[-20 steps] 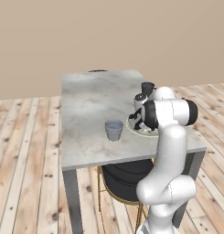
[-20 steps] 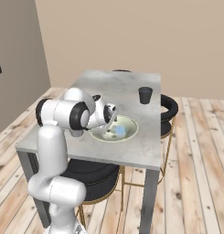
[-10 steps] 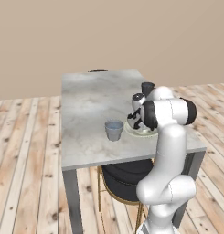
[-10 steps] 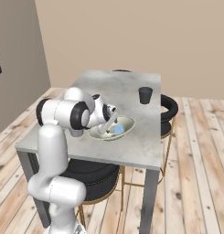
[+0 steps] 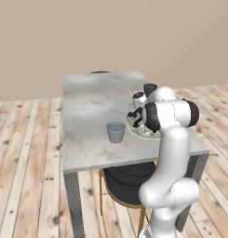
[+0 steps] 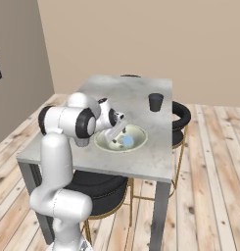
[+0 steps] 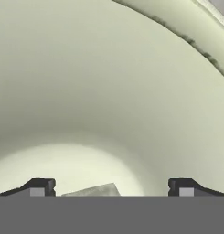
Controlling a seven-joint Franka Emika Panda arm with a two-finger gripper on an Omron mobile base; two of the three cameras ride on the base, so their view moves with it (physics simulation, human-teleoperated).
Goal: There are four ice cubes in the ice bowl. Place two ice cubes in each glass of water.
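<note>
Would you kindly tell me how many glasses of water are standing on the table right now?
2. One glass of water stands near the table's front edge, left of the ice bowl. The other glass stands farther back, beyond the bowl. None looks hidden.

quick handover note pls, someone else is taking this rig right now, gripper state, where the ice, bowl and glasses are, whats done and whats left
Gripper: open, fingers wide apart, down inside the ice bowl close to its floor, holding nothing.
Ice: a pale cube lies between the fingertips; a bluish cube shows in the bowl. I cannot count the others.
Glasses: one glass on the table to the left of the bowl, the other glass beyond the bowl near the far right edge.
Done: no ice can be made out in either glass.
Left: close on a cube, lift, drop it in a glass; two cubes per glass.
</note>
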